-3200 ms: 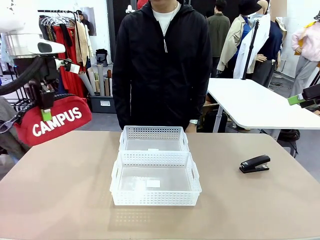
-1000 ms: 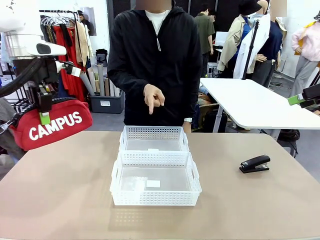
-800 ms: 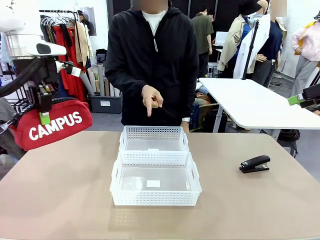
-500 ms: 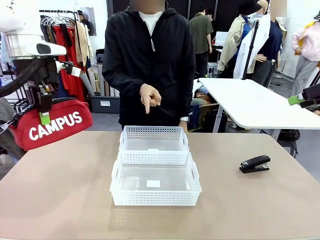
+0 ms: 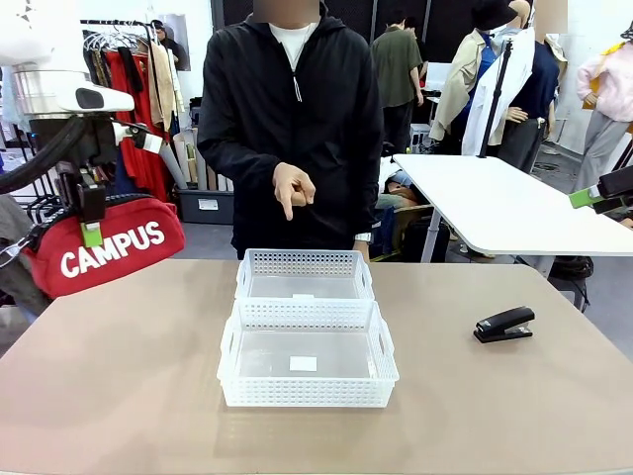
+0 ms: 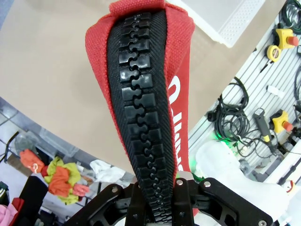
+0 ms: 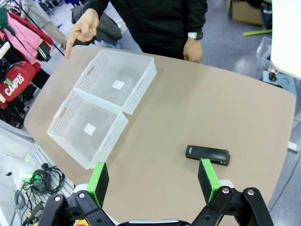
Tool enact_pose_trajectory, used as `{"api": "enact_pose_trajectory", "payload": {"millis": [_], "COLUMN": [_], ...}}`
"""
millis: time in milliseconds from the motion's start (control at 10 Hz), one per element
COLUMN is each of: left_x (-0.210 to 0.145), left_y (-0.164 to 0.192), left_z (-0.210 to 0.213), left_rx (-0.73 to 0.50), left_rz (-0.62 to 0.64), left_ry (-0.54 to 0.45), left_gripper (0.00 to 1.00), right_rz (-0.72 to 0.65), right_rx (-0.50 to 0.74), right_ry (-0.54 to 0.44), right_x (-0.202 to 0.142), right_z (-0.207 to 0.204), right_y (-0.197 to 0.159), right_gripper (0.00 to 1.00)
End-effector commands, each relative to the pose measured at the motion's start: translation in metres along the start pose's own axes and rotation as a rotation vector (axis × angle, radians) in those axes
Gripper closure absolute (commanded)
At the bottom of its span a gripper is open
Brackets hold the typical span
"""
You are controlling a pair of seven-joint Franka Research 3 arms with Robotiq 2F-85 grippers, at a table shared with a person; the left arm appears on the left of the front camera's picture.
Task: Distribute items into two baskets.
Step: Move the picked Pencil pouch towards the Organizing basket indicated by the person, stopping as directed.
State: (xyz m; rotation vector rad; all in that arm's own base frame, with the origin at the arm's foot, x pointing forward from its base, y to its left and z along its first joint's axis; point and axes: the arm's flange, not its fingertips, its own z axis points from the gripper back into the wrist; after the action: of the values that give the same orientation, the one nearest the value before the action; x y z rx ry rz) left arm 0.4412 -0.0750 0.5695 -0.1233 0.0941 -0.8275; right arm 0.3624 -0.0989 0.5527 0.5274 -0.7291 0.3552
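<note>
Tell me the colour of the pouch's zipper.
Black; the zipper shows best in the left wrist view.

I see the front view bright and even, lit from overhead, with soft shadows throughout. The two baskets (image 5: 307,394) throw a faint, dotted shadow onto the table (image 5: 119,376) toward its near edge. The stapler (image 5: 504,324) near the right edge has a thin dark rim beneath it. The table surface reads matte. In the left wrist view the pouch (image 6: 176,70) sits very close to the lens. Its zipper teeth (image 6: 141,108) are in focus and catch small white glints, while the surroundings bend toward the corners. The right wrist view is crisp, its table edges bowed by the wide lens.
</note>
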Motion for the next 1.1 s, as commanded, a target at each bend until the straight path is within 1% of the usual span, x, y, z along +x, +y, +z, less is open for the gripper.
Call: {"api": "enact_pose_trajectory", "payload": {"millis": [0,200,500,800,900,1000], "left_x": [0.019,0.038,0.066,0.094,0.105,0.111], "left_y": [0.020,0.032,0.050,0.048,0.045,0.043], "left_z": [0.010,0.006,0.000,-0.007,-0.013,-0.018], "left_rx": [-0.002,-0.016,-0.042,-0.029,0.000,0.004], "left_rz": [-0.031,-0.080,-0.143,-0.200,-0.194,-0.199], "left_ry": [0.001,0.040,0.066,0.086,0.078,0.084], "left_gripper": [1.00,1.00,1.00,1.00,1.00,1.00], "right_rz": [0.010,0.010,0.010,0.010,0.010,0.010], "right_rx": [0.016,0.016,0.016,0.016,0.016,0.016], "right_ry": [-0.015,-0.015,-0.015,-0.015,-0.015,-0.015], "right_x": [0.001,0.001,0.001,0.001,0.001,0.001], "right_z": [0.000,0.000,0.000,0.000,0.000,0.000], "right_y": [-0.001,-0.001,-0.001,-0.001,-0.001,-0.001], "right_gripper": [0.00,0.00,0.00,0.00,0.00,0.00]}}
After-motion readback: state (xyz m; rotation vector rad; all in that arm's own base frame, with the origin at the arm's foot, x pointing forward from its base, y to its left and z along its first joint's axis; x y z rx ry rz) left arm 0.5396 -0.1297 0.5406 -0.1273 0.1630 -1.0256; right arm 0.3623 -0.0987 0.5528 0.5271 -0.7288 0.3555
